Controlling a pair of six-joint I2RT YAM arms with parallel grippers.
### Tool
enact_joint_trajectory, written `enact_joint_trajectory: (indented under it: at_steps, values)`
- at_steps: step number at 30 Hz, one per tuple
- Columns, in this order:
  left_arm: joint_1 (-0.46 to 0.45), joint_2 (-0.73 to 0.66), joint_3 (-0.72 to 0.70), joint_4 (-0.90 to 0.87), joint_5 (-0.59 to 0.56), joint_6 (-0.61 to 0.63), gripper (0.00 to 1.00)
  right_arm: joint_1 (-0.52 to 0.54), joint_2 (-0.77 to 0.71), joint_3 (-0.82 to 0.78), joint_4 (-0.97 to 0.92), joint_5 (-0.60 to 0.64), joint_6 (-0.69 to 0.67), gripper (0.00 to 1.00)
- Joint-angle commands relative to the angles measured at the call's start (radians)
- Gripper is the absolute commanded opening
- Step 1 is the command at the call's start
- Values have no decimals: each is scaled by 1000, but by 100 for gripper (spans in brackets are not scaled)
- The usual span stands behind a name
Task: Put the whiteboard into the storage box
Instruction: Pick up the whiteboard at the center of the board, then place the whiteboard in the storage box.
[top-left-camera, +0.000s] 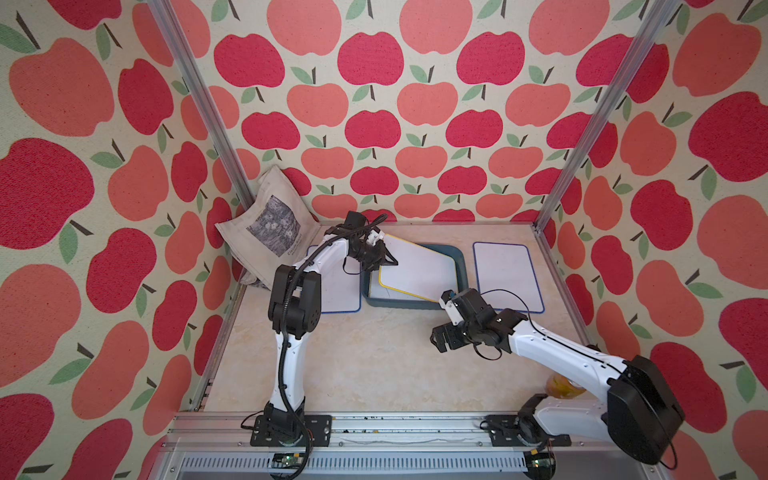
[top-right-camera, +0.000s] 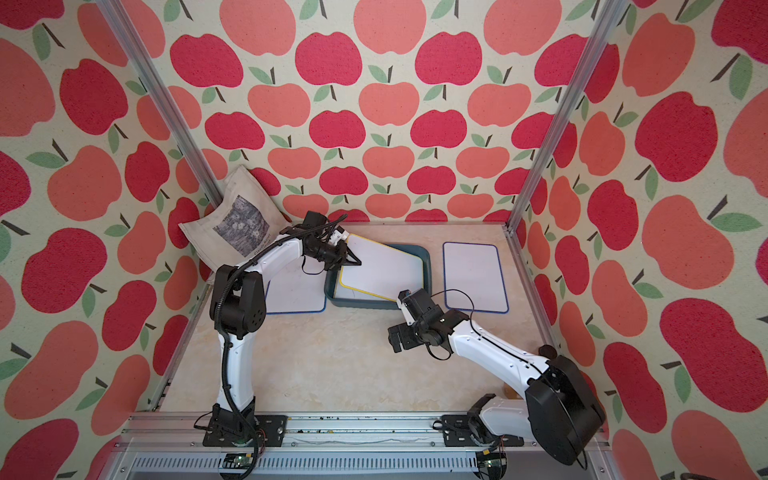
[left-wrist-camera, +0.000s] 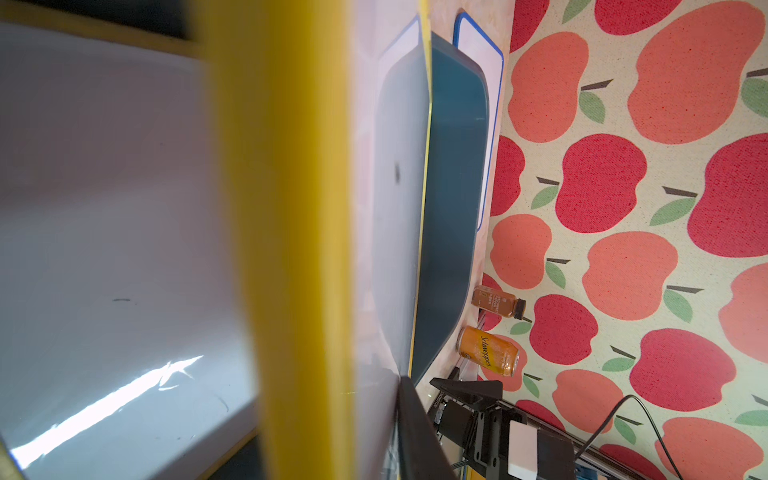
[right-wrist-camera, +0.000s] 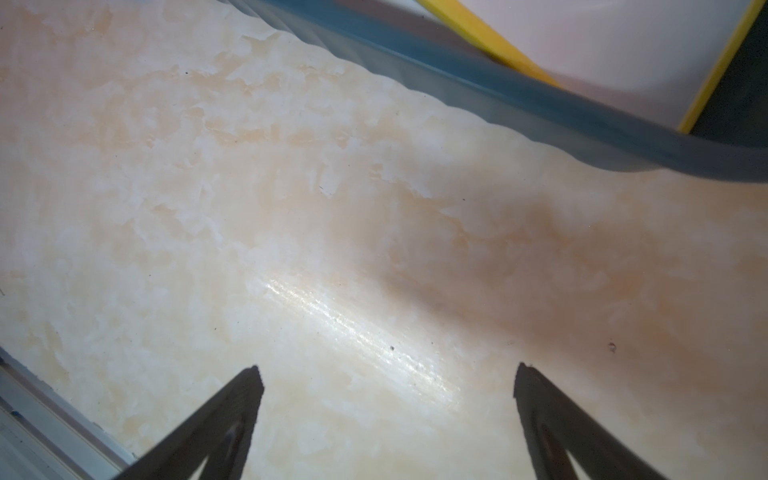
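A yellow-rimmed whiteboard (top-left-camera: 419, 270) (top-right-camera: 380, 270) lies slanted across the teal storage box (top-left-camera: 415, 306) (top-right-camera: 361, 304). Its right end is down inside the box and its left end stands out over the rim. My left gripper (top-left-camera: 390, 262) (top-right-camera: 355, 262) is at that left edge. In the left wrist view the whiteboard's blurred yellow rim (left-wrist-camera: 291, 208) runs beside one dark finger (left-wrist-camera: 415, 436); the other finger is hidden, so the grip is unclear. My right gripper (top-left-camera: 438, 340) (right-wrist-camera: 386, 374) hangs open over bare table just in front of the storage box (right-wrist-camera: 498, 91), with nothing in it.
Two blue-rimmed whiteboards lie flat on the table, one right of the box (top-left-camera: 509, 276) and one left of it (top-left-camera: 340, 291) under my left arm. A beige tote bag (top-left-camera: 266, 228) leans in the back left corner. A can (left-wrist-camera: 488, 351) and a bottle (left-wrist-camera: 498, 301) stand by the right wall.
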Motion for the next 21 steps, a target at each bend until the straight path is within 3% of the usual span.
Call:
enact_joint_trajectory:
  at_steps: [1, 21]
  values:
    - [-3, 18, -16, -49, -36, 35, 21, 11, 9, 28, 7, -17, 20, 99]
    - [11, -14, -136, -75, -223, 44, 26, 19, -1, 15, 23, -31, 72, 99]
